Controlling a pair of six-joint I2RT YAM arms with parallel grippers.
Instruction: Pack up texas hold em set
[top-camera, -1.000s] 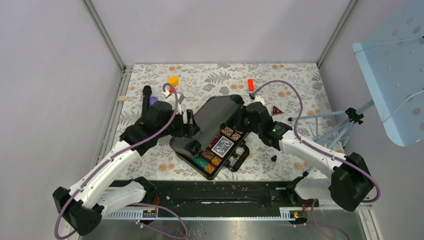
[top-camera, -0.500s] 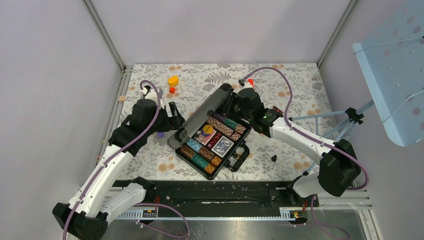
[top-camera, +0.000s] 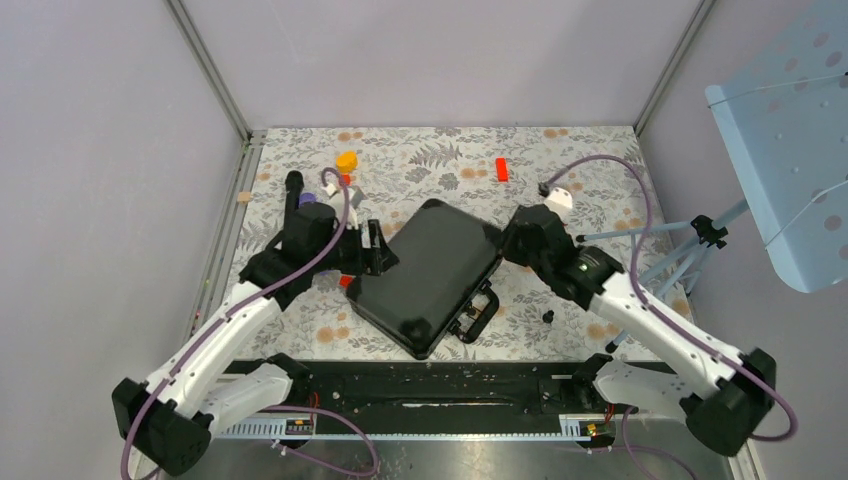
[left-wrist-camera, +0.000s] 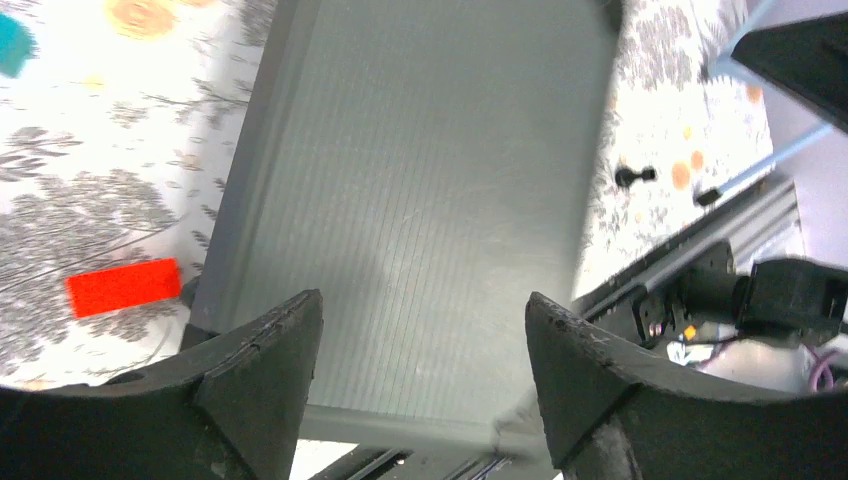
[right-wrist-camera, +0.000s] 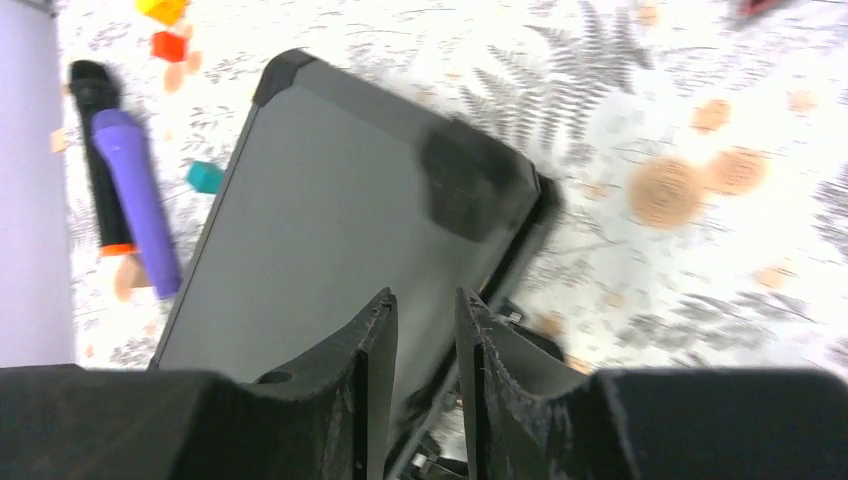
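Flanking the shut case (top-camera: 425, 275), left end effector (top-camera: 375, 248) faces right end effector (top-camera: 510, 245).

Floral-print table (top-camera: 600, 165) centre. Plain grey walls (top-camera: 430, 60) at 9, 12, 3 o'clock. Metal corner posts (top-camera: 205, 65). Pale blue perforated panel (top-camera: 790, 150) at 2 o'clock, tripod (top-camera: 705, 235) beneath. Even light.

Quick update from us: our left arm (top-camera: 215, 340) and right arm (top-camera: 650, 320) both reach forward and angle in toward the middle. Our left gripper (left-wrist-camera: 420, 330) points down, fingers spread wide with nothing between them. Our right gripper (right-wrist-camera: 423, 315) tilts down too, fingers nearly together with just a thin gap, gripping nothing.
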